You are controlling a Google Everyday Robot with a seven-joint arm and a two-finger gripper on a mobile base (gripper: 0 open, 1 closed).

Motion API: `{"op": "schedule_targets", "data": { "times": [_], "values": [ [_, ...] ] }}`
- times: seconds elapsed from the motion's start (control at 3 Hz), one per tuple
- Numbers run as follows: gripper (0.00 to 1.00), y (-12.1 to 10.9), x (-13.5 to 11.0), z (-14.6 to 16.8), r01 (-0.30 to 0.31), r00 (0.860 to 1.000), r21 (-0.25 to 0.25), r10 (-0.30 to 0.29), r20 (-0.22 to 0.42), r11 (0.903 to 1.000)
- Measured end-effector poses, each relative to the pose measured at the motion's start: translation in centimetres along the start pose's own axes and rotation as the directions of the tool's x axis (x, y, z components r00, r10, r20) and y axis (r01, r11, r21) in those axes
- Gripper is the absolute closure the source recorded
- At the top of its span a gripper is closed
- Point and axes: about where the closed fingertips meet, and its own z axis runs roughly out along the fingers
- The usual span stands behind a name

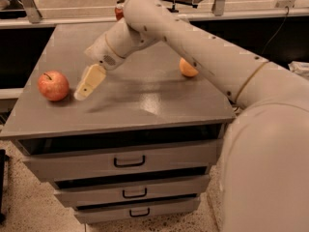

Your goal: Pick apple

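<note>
1. Grey desk [145, 105] with drawers; the apple [53, 85] sits near its left edge.
2. Gripper [82, 92] hangs just right of the apple, angled down toward the desk.
3. It's released, not clenched.

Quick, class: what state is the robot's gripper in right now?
Gripper: low over the cabinet top, beside the apple and not holding it; it is open.

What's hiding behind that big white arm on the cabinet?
An orange pokes out behind the arm, partly covered. A red can shows only a sliver at the back; the rest is hidden. The gripper hangs low just right of the apple.
</note>
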Motion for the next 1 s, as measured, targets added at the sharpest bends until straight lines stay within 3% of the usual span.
{"op": "schedule_targets", "data": {
  "times": [0.67,1.0],
  "values": [
    [0.00,2.4,-3.2,4.5,-0.041,0.998,-0.133,0.048,0.048,0.9903],
    [0.00,3.1,-3.7,6.5,-0.055,0.996,-0.162,0.065,0.059,0.9853]
  ]
}}
